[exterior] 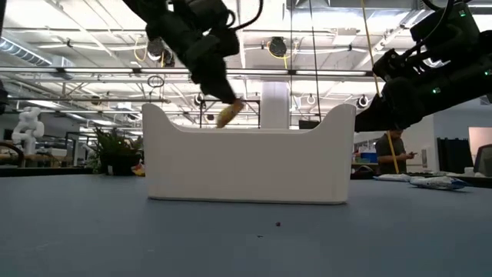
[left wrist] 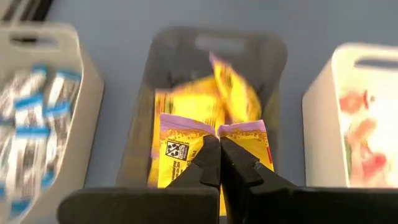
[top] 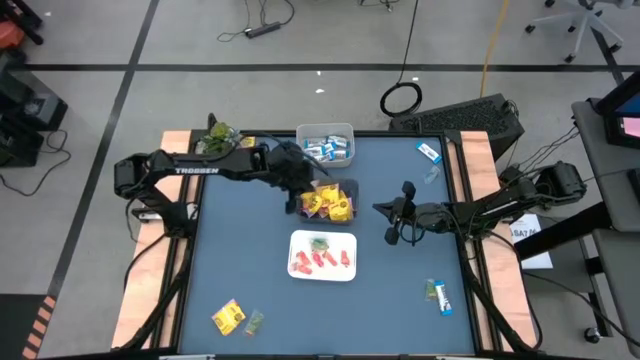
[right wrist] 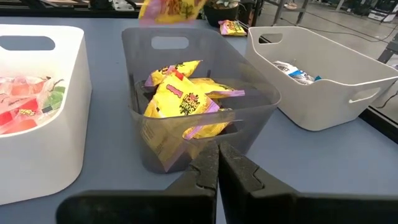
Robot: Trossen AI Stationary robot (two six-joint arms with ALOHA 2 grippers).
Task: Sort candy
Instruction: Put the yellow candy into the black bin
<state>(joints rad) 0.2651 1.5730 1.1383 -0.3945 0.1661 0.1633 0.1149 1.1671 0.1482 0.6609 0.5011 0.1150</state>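
Observation:
My left gripper (top: 303,195) hangs over the clear bin (top: 345,188) of yellow packets and is shut on one yellow packet (left wrist: 186,155). In the low view that packet (exterior: 229,114) hangs at the fingertips, above the white bin's (exterior: 250,165) rim. A white bin (top: 348,132) at the far side holds blue-and-white bars. The near white bin (top: 296,268) holds red and green pieces. My right gripper (top: 380,209) waits shut and empty to the right of the clear bin (right wrist: 261,99). My left gripper pinches the yellow packet at the middle of its purple sealed edge (left wrist: 200,128) between its two fingers. The fingers slant down from the table's left. The packet hangs below the fingertips, clear of the bin and of the packets in it.
Loose candy lies on the blue mat: a yellow packet (top: 228,317) and a green piece (top: 254,320) near left, a blue-and-white bar (top: 441,298) near right, another bar (top: 428,152) far right. A green plant-like object (top: 218,137) sits at the far left corner.

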